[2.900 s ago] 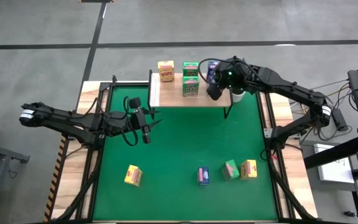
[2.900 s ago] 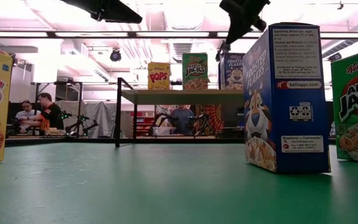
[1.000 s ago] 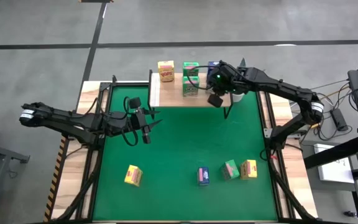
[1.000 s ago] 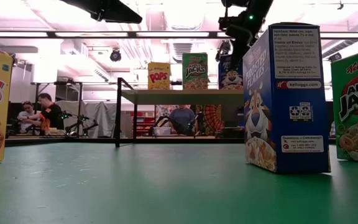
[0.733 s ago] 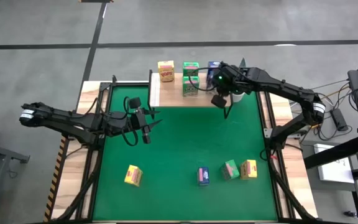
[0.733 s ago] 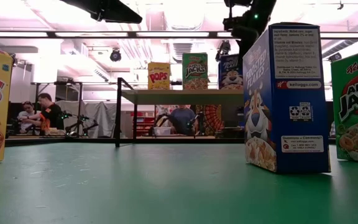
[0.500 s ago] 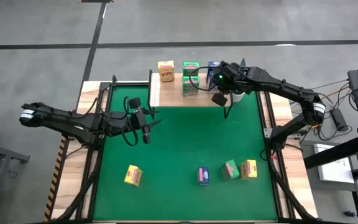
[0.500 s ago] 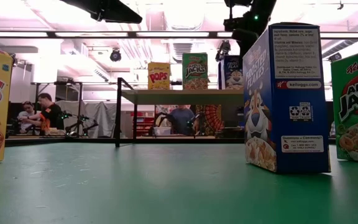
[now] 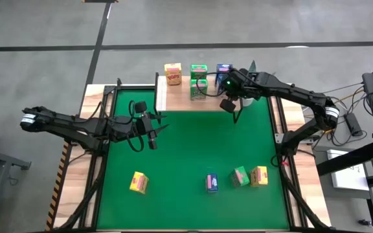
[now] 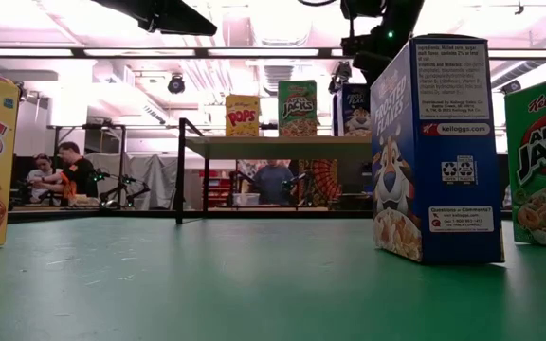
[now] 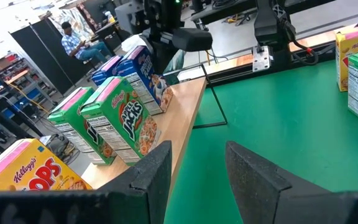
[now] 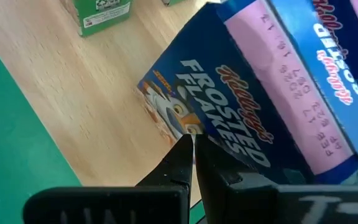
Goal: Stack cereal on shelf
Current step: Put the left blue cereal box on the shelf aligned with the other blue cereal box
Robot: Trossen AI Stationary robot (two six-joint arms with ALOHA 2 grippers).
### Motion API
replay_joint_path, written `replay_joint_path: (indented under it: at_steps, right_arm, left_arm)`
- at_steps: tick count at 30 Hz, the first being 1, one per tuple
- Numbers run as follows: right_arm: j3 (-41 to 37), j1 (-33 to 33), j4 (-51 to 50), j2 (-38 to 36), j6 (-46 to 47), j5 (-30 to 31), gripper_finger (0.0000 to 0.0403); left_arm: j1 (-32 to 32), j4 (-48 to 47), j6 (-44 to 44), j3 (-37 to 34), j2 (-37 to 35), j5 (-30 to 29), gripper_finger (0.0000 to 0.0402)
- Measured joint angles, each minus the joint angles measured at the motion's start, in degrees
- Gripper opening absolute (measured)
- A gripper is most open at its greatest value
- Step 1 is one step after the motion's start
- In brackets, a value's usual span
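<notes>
The shelf (image 9: 180, 102) stands at the table's far edge. On its wood top stand a yellow cereal box (image 9: 172, 73), two green ones (image 9: 199, 71) (image 9: 199, 90) and two blue ones, one behind the other (image 9: 223, 68) (image 12: 247, 93). My right gripper (image 12: 192, 142) is shut at the front blue box, over the shelf's right end (image 9: 227, 96). My left gripper (image 9: 153, 136) is open and empty above the mat's left middle. Two yellow boxes (image 9: 138, 182) (image 9: 259, 175), a blue one (image 9: 212, 182) and a green one (image 9: 240, 176) stand on the mat near the front. My right gripper's shut fingertips (image 12: 185, 146) meet the front blue box's printed front face in its upper part. They come slanting down from the table's right side. The box stands with its bottom on the shelf top (image 12: 104, 93), its pink top up.
The green mat (image 9: 186, 149) is bare between the shelf and the front row of boxes. In the low view, the near blue box (image 10: 439, 152) hides part of my right arm. People sit in the room beyond the table (image 10: 69, 170).
My right gripper has come down at the shelf's near side. The front blue box on the shelf has shifted slightly with it and stands straighter. My left arm has kept still.
</notes>
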Motion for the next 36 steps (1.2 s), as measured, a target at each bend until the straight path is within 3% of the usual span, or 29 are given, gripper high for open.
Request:
replay_joint_path:
  at_steps: [17, 26, 36]
  right_arm:
    - [-0.01, 0.03, 3.56, 0.0, -1.84, -0.03, 0.0009]
    - [-0.06, 0.94, 3.97, 0.01, -1.49, -2.99, 0.0009]
    - [-0.08, 0.87, 6.03, 1.52, -3.19, -1.11, 0.0009]
  left_arm:
    - [-0.01, 0.02, 0.02, 0.0, 0.0, 0.0, 0.0133]
    - [-0.01, -0.02, 0.02, 0.0, 0.0, 0.0, 0.0133]
    - [0.0, -0.02, 0.02, 0.0, 0.0, 0.0, 0.0133]
